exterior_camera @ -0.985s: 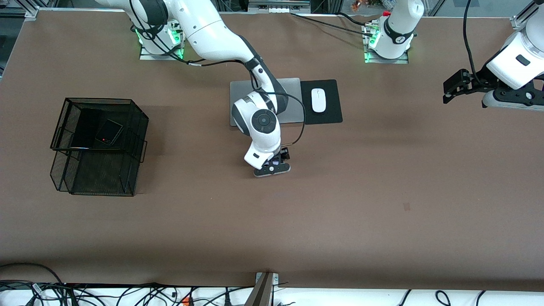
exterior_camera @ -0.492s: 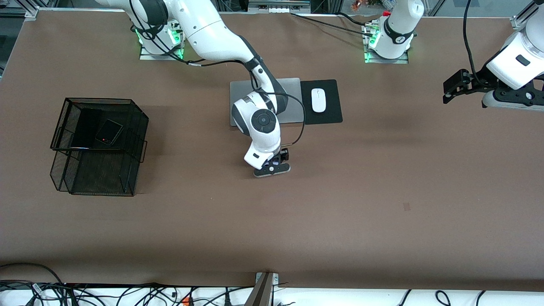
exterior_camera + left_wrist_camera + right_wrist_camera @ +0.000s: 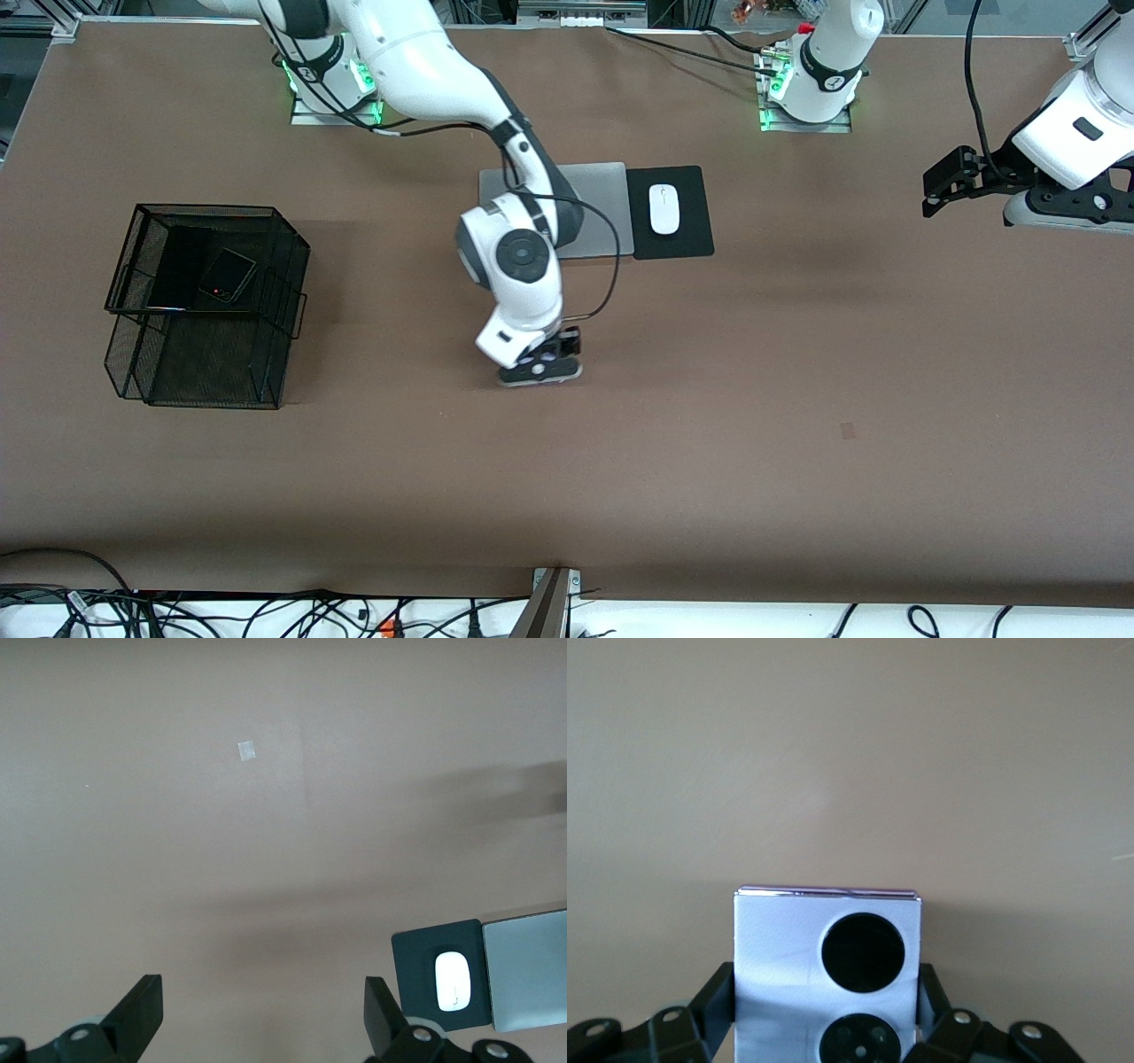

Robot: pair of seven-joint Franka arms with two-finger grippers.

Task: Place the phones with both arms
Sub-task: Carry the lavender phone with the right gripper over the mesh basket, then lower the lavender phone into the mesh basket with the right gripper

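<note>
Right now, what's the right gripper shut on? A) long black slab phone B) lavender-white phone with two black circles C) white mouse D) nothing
B: in the right wrist view the right gripper clamps the lavender-white phone from both sides, its two black circles showing, over bare table.

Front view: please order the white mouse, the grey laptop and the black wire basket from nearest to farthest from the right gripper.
The right gripper, shut on the lavender-white phone, is over the table's middle.
1. Grey laptop: farther from the front camera, partly hidden by the right arm.
2. White mouse: on the black pad beside the laptop, toward the left arm's end.
3. Black wire basket: toward the right arm's end.
</note>
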